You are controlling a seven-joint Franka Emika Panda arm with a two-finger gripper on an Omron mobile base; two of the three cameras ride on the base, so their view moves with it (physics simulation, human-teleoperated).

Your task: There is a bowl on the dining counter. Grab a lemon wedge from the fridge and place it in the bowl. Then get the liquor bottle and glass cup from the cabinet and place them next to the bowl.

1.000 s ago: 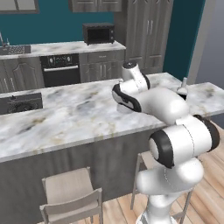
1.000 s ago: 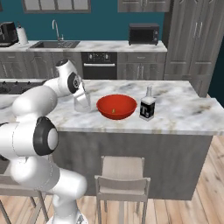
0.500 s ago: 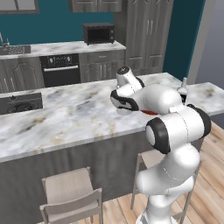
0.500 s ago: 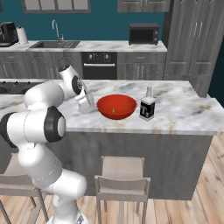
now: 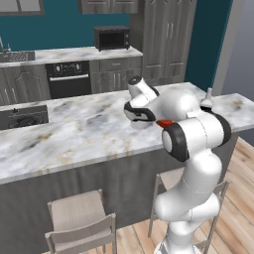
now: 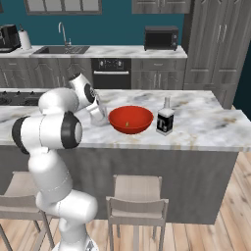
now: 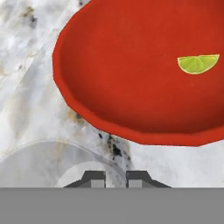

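Arm lowered since earlier; glass cup [image 6: 99, 114] upright beside bowl [image 6: 130, 119].

lemon wedge [image 7: 197, 64] in bowl [image 6: 130, 119]; liquor bottle [image 6: 165, 119] beside it.

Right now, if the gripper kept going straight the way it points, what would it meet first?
Probably the glass cup just beyond the gripper, then the dining counter; the bowl lies beyond. Depth is uncertain.

On my worktop [image 6: 206, 130]: one red bowl [image 6: 130, 119], one lemon wedge [image 7: 198, 63], one liquor bottle [image 6: 165, 118], one glass cup [image 6: 98, 114]; three stools [image 6: 136, 203].
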